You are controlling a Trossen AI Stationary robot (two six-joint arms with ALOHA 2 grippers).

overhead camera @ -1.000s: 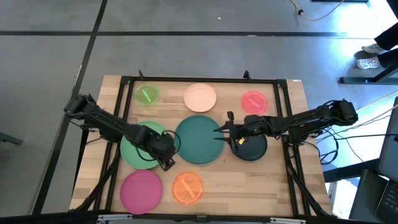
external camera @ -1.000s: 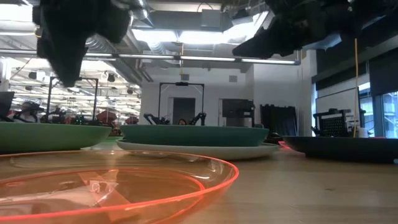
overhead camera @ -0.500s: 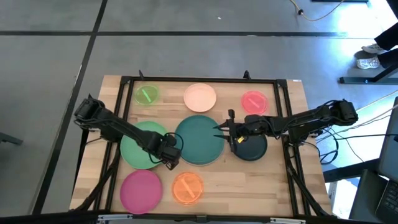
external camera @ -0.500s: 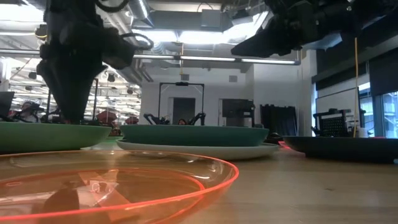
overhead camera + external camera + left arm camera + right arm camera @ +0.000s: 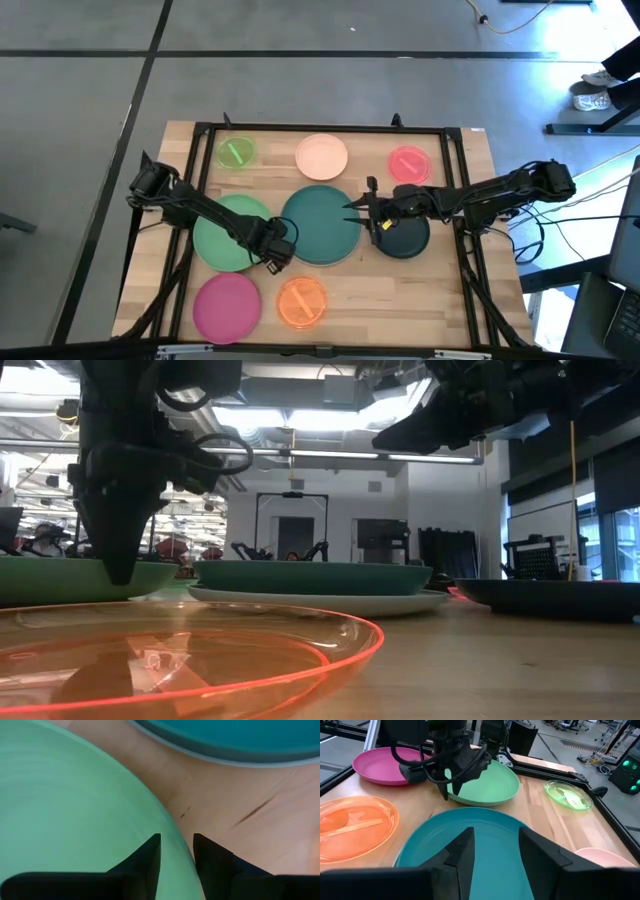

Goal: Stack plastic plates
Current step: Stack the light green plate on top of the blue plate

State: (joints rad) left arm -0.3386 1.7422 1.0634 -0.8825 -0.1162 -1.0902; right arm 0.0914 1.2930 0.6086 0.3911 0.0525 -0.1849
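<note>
Left pincer (image 5: pixel 272 262) slightly parted astride green plate (image 5: pixel 228 233) rim; right pincer (image 5: pixel 356 212) open above teal plate (image 5: pixel 320 224).

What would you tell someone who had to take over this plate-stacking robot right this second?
Left gripper: fingers slightly apart, straddling the rim of the green plate, not yet closed on it.
Right gripper: open, holding nothing, hovering over the teal plate's right edge.
The teal plate sits on a pale plate at the table's centre, the only stack so far.
Single: black plate, magenta plate, orange plate, lime plate, peach plate, pink-red plate.
Left: grasp the green plate, then stack the others.
</note>
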